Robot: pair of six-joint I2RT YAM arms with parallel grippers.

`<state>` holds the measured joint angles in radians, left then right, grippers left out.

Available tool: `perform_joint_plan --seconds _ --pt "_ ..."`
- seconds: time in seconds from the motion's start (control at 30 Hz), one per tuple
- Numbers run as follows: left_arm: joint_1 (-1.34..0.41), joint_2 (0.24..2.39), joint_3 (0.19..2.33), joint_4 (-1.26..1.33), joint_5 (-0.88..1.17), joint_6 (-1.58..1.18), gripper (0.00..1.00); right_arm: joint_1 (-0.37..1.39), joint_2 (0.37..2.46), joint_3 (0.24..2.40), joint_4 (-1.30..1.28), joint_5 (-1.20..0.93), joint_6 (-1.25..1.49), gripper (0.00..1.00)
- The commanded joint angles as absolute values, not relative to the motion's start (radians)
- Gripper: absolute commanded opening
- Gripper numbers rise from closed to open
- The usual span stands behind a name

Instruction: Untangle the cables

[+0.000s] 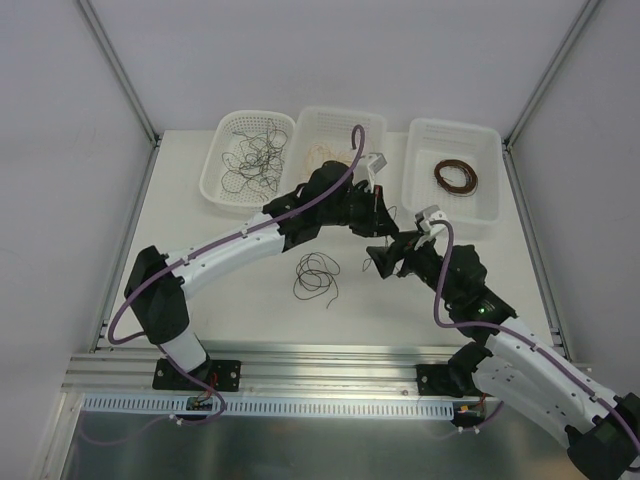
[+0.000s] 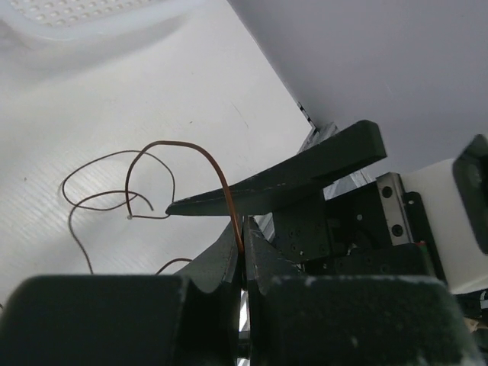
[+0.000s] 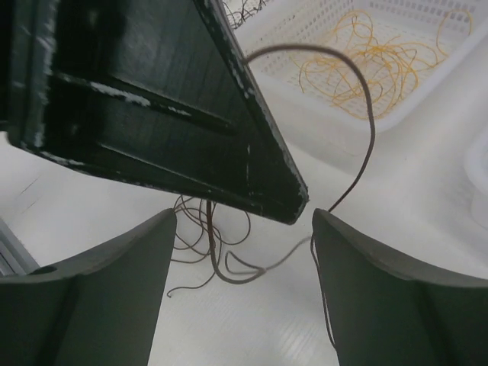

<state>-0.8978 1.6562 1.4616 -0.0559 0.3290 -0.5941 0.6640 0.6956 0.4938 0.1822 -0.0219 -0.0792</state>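
A loose bunch of thin dark cables (image 1: pixel 317 275) lies on the white table between the arms. My left gripper (image 1: pixel 383 222) hangs above and to the right of it, shut on one brown cable (image 2: pixel 183 146) that arcs out of the closed jaws down to the table. My right gripper (image 1: pixel 379 258) sits just below the left one, open (image 3: pixel 242 232). The left gripper's dark finger (image 3: pixel 229 130) reaches in over the gap between the right gripper's fingers. The brown cable (image 3: pixel 367 107) loops past the right fingertip (image 3: pixel 324 236). More loops (image 3: pixel 204 236) rest on the table below.
Three white baskets stand along the back. The left basket (image 1: pixel 212 178) holds black wires, the middle one (image 1: pixel 340 115) orange-yellow wires (image 3: pixel 381 57), and the right one (image 1: pixel 480 132) a wound brown ring (image 1: pixel 455 177). Metal frame posts edge the table.
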Motion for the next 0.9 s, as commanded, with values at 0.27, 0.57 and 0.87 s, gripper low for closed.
perform_joint_plan --seconds 0.27,0.57,0.87 --pt "-0.904 1.549 1.42 -0.006 0.235 -0.651 0.02 0.661 0.657 0.503 0.247 -0.083 -0.158 0.12" --pt "-0.812 1.407 1.315 -0.061 0.271 -0.615 0.68 0.661 0.594 0.629 -0.026 0.064 -0.282 0.0" --pt "-0.579 1.181 1.189 -0.297 0.311 -0.47 0.96 0.66 0.744 1.049 -0.268 0.219 -0.455 0.01"
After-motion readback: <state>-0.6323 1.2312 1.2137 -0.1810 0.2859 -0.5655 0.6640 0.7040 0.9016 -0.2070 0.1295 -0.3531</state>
